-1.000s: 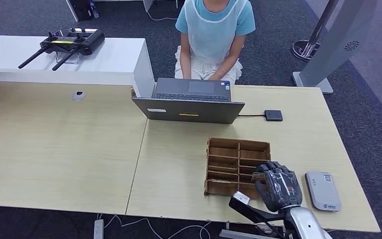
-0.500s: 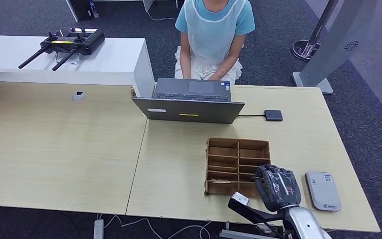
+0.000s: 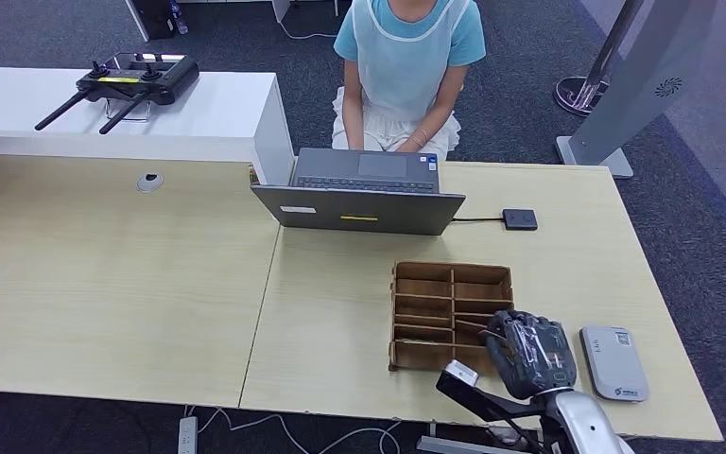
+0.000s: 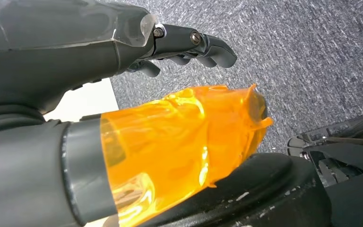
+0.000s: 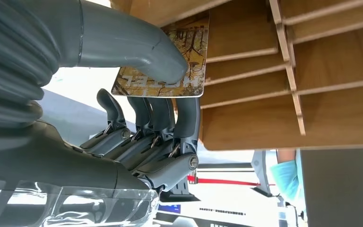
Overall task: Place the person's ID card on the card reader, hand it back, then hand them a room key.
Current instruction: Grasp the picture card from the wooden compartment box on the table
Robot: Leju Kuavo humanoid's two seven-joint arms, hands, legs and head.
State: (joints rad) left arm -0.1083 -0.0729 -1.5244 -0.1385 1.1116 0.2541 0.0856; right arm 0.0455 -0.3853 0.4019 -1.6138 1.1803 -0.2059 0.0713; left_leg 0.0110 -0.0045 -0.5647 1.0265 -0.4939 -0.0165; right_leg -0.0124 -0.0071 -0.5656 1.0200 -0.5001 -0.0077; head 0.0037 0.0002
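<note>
The right hand sits at the near right corner of the wooden box, a tray split by thin partitions into two columns of narrow slots. In the right wrist view its thumb presses on the face of a patterned key card and its fingers curl up behind it, so the card is pinched between them; the card's far end lies over a slot at the box's edge. The other slots show bare wood, and whether more cards lie in them cannot be told. The card reader lies flat on the table, just to the right of the hand and apart from the box. The left hand hangs over grey carpet, holding nothing, its dark fingers loosely bent and slightly apart. A person sits behind the laptop at the far side.
</note>
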